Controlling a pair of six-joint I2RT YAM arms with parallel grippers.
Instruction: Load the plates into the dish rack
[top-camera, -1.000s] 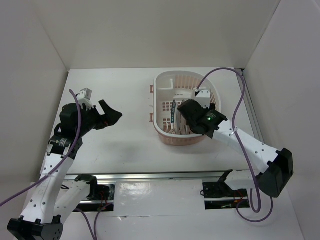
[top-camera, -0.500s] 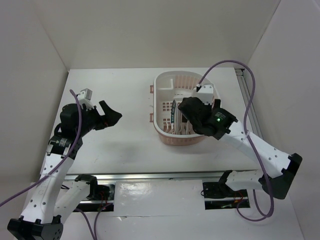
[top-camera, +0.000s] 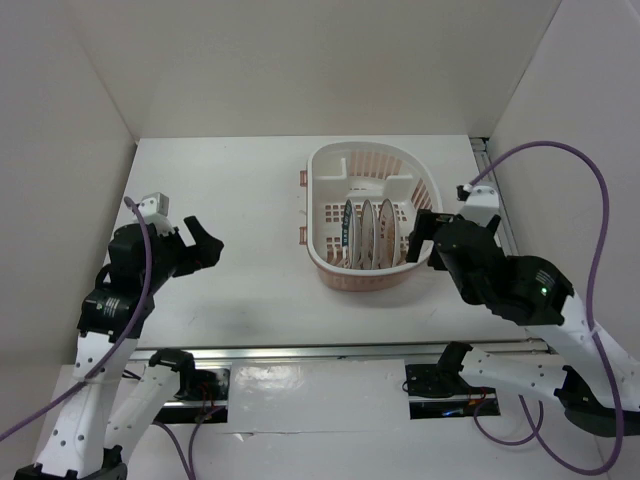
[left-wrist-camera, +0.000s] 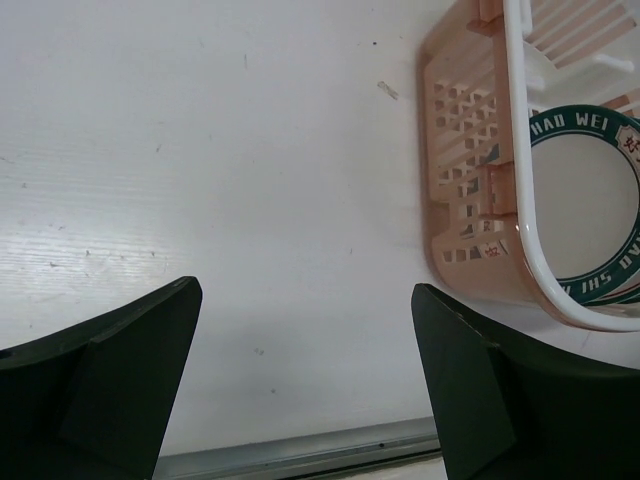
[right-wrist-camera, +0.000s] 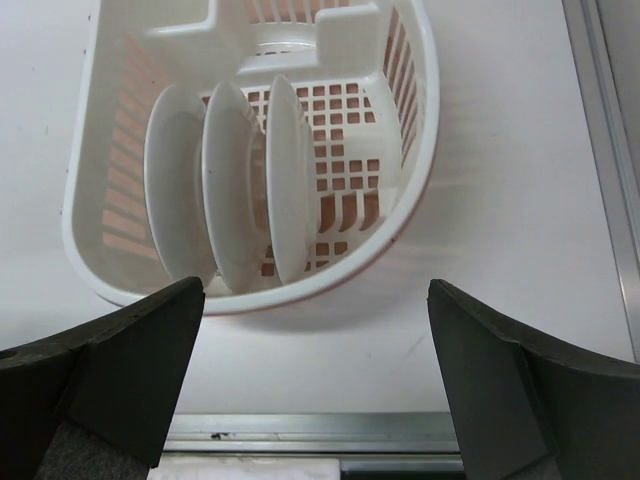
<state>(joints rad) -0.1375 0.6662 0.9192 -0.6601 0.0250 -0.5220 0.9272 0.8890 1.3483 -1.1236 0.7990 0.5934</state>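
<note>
Three plates (top-camera: 366, 234) stood on edge, side by side, inside the dish rack (top-camera: 330, 160) — the teal-rimmed one nearest its left wall. The right gripper (top-camera: 418, 238) hung just beside the rack's right side, jaws spread wide, holding nothing. The left gripper (top-camera: 203, 243) hovered well off to the rack's left — likewise spread and empty.

The right gripper (top-camera: 418, 238) has spread its jaws fully and backed out of the oval pale pink-and-white plastic dish rack (top-camera: 366, 148) to the rack's 4 o'clock. This uncovers three small round white plates (top-camera: 366, 232) standing on edge. The left gripper (top-camera: 203, 245) has drawn back slightly toward 8 o'clock.
</note>
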